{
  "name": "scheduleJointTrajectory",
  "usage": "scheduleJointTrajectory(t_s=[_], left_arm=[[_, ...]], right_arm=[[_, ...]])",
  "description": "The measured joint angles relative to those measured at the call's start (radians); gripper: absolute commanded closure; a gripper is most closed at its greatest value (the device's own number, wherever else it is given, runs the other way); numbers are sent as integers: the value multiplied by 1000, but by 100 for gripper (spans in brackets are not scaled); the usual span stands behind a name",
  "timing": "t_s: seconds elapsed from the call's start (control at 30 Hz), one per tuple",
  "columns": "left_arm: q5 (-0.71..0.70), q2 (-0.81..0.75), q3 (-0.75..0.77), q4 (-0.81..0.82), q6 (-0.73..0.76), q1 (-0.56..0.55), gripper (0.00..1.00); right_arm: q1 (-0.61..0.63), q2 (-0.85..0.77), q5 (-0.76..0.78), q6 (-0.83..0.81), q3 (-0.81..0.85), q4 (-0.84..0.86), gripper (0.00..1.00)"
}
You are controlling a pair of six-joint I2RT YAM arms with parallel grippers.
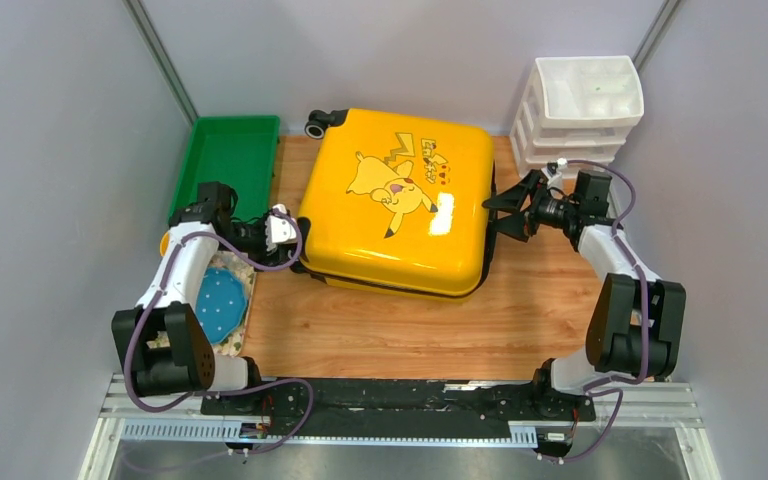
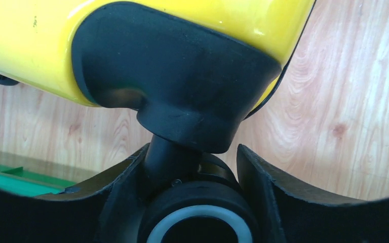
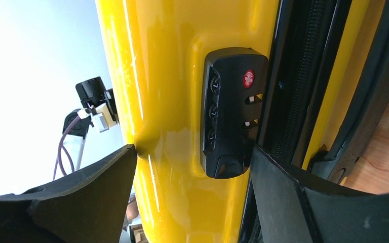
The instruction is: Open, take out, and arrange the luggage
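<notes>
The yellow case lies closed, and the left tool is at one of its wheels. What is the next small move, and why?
Probably close the left tool on the wheel to hold the luggage steady, since its fingers flank that wheel. The right tool, open, straddles the shell edge at the lock, where opening would likely begin.

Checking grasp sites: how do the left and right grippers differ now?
Left gripper straddles a black wheel at the luggage's near-left corner; right gripper brackets the combination lock on its right side. Left meets a corner; right meets mid-side. Both point inward at the closed luggage, lifting nothing.
</notes>
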Motion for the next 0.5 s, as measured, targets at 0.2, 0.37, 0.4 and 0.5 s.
scheduleJointTrajectory(t_s=[0.2, 0.37, 0.4, 0.5], left_arm=[[-29, -22, -16, 70, -102, -39, 100], [6, -26, -16, 97, -237, -55, 100], [18, -31, -16, 113, -275, -56, 100], [50, -55, -15, 175, -409, -64, 100]], right_arm=[[0, 46, 21, 29, 72, -12, 23], [-1, 66, 62, 69, 127, 10, 24], [-1, 66, 70, 84, 137, 19, 24], [-1, 66, 89, 122, 175, 44, 24]])
